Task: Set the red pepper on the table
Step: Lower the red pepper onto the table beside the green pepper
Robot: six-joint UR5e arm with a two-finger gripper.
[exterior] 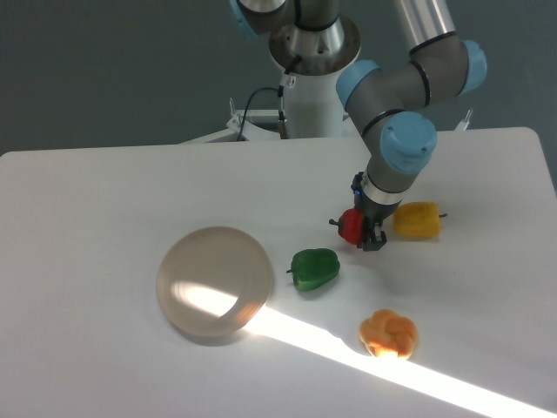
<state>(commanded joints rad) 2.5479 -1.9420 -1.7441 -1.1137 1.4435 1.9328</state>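
Red pepper (352,225) gripped in pincer (362,230), fingers closed on it, stem pointing left; whether it touches the white bench (87,200) cannot be told. Position: right of centre, just left of yellow pepper (417,219), just behind and right of green pepper (314,269). Beige bowl (215,279) sits left. Orange lobed object (389,333) lies near edge, in a strip of light.
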